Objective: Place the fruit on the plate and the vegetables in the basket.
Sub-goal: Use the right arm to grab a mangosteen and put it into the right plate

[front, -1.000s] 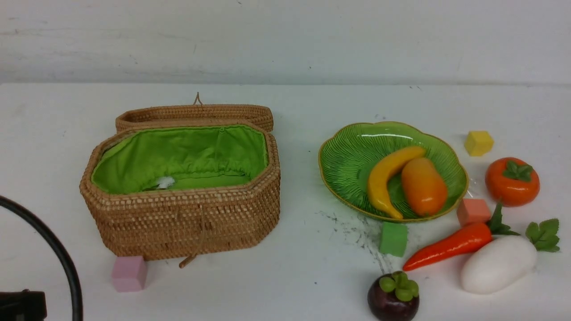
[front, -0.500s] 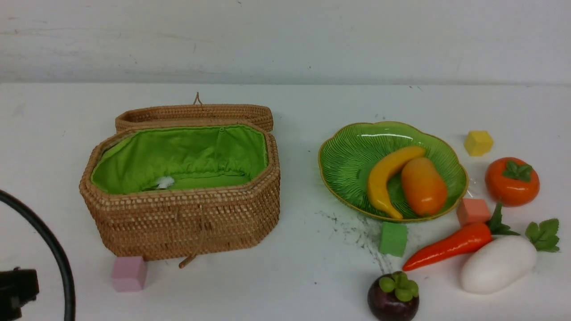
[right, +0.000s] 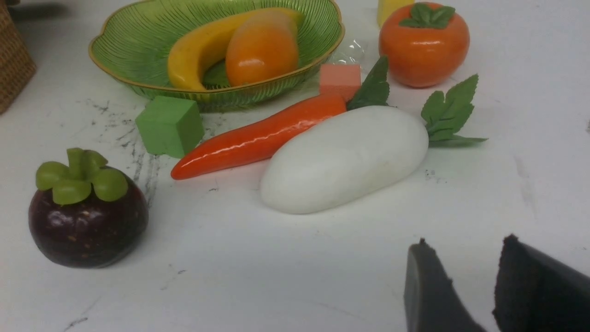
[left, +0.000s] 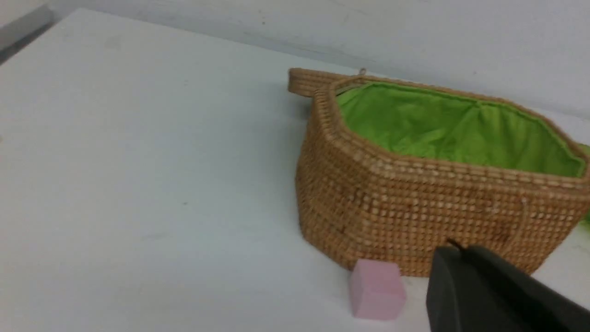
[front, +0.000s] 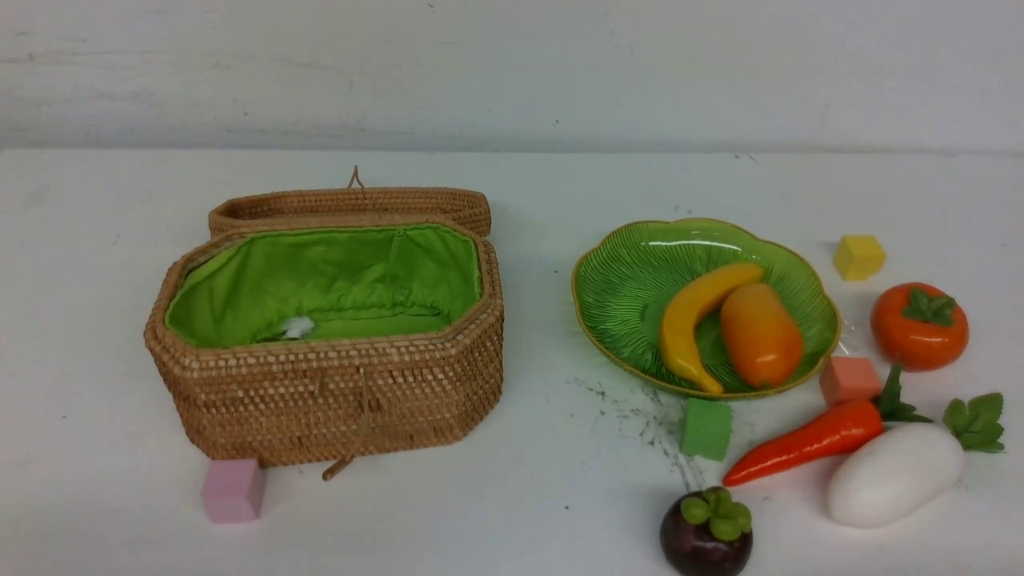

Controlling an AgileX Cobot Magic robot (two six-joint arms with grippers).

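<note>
Left arm gone from front view | left hand (left: 465,272): cannot tell | right hand (right: 465,251): released, empty

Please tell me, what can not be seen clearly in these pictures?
Front view: the near wall of the basket hides its floor; a white scrap inside is too small to identify.
Left wrist view: the left gripper is cut off by the edge, so open or shut is unclear.
Right wrist view: the yellow cube is cut by the top edge.

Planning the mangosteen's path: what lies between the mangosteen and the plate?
A green cube, beside the plate's rim, apart from the mangosteen; front view shows it.
</note>
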